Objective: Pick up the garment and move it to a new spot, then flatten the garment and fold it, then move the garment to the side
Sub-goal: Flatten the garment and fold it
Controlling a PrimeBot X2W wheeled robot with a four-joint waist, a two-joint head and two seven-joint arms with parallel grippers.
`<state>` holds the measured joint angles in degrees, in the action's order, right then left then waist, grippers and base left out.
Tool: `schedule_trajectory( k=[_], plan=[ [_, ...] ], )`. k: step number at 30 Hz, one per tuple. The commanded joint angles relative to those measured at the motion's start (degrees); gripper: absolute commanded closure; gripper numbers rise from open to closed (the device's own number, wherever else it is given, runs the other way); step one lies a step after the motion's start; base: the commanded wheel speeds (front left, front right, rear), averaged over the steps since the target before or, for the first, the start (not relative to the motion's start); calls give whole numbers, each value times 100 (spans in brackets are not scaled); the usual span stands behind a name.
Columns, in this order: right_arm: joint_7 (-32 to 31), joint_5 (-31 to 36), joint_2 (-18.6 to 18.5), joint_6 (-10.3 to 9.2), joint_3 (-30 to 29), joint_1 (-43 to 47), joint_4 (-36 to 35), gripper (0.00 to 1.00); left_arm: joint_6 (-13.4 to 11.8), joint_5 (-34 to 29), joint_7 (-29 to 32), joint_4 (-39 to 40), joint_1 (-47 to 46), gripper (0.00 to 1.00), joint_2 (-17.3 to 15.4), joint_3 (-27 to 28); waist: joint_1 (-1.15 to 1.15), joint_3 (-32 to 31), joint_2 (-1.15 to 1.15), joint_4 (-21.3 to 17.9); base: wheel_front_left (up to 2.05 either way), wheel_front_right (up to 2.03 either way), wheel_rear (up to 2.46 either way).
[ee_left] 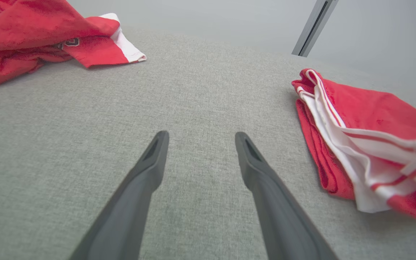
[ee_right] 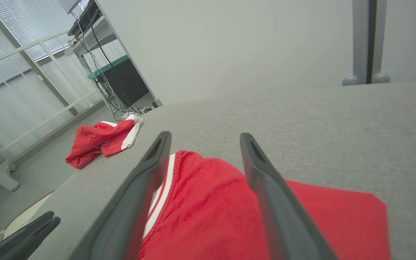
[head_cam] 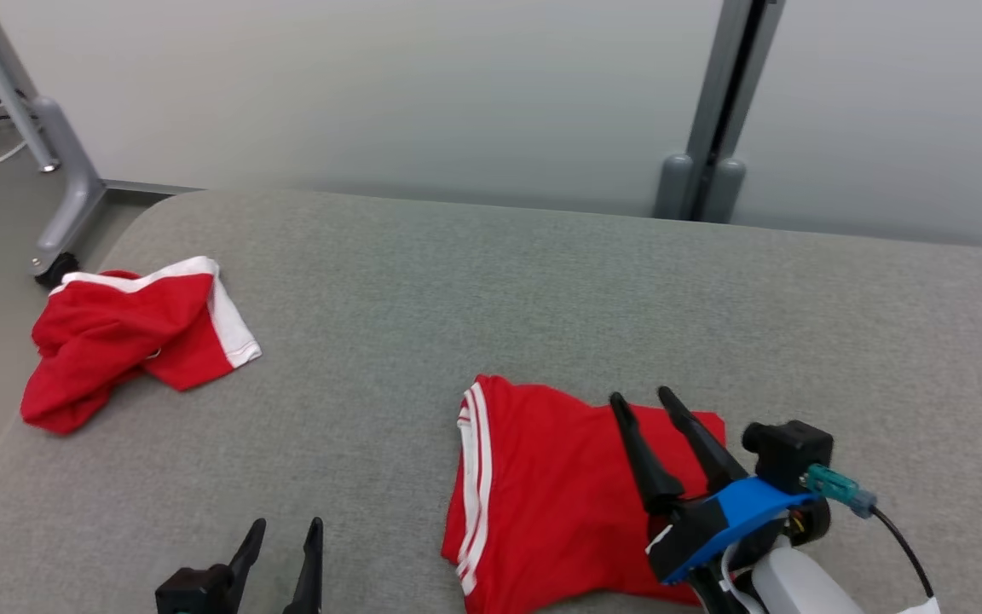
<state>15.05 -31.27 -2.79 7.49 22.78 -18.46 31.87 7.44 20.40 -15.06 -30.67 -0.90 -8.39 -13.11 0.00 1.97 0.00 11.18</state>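
Head view: grey cloth-covered tabletop [head_cam: 542,281] with a rounded far-left corner, a pale wall [head_cam: 372,85] behind it and a grey upright post [head_cam: 717,111]. A castered frame leg [head_cam: 65,196] stands off the left corner. Right wrist view adds window blinds [ee_right: 2,36] and a dark cabinet [ee_right: 125,83] with cables.

The folded red garment [head_cam: 542,495] is cut off by the bottom edge, and its right part is hidden behind the arm. The emblem on the crumpled red garment [head_cam: 124,333] at the far-left corner is too small to read.

The folded garment lies near centre, white stripes along its left edge. The right pincer [head_cam: 638,396] is over its right half, fingers spread, gripping nothing; the tips do not touch cloth. The left pincer [head_cam: 286,524] is over bare tabletop left of the garment, spread and empty.
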Motion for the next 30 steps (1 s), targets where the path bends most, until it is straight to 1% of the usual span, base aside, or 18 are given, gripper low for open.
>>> schedule_trajectory(
  k=[1, 6, 10, 13, 21, 24, 30],
  plan=[
    [17, 228, -31, 0, -288, 185, -49, 0, 7, -62, -15, 59, -11, 0, 14, 98, 0, -135, 0, -263, 0, 0, 0],
    [16, 1086, -24, 0, -1228, 599, -231, 0, 7, -211, -15, 134, -41, 0, 48, 337, 0, -188, 0, -660, 0, 0, 0],
    [15, 1660, -20, 0, -1665, 960, -396, 0, 7, -354, -15, 238, 49, 0, 92, 532, 0, -212, 0, -876, 0, 0, 0],
    [16, 1969, -22, 0, -1796, 1199, -484, 0, 7, -475, -15, 318, 155, 0, 157, 629, 0, -249, 0, -980, 0, 0, 0],
    [16, 2068, -22, 0, -1829, 1645, -545, 0, 7, -659, -15, 515, 514, 0, 326, 804, 0, -342, 0, -1075, 0, 0, 0],
    [16, 2090, -22, 0, -1797, 1635, -532, 0, 7, -684, -15, 543, 555, 0, 382, 791, 0, -344, 0, -1058, 0, 0, 0],
    [16, 2067, -22, 0, -1708, 1488, -401, 0, 7, -707, -15, 522, 446, 0, 384, 697, 0, -302, 0, -962, 0, 0, 0]
  ],
)
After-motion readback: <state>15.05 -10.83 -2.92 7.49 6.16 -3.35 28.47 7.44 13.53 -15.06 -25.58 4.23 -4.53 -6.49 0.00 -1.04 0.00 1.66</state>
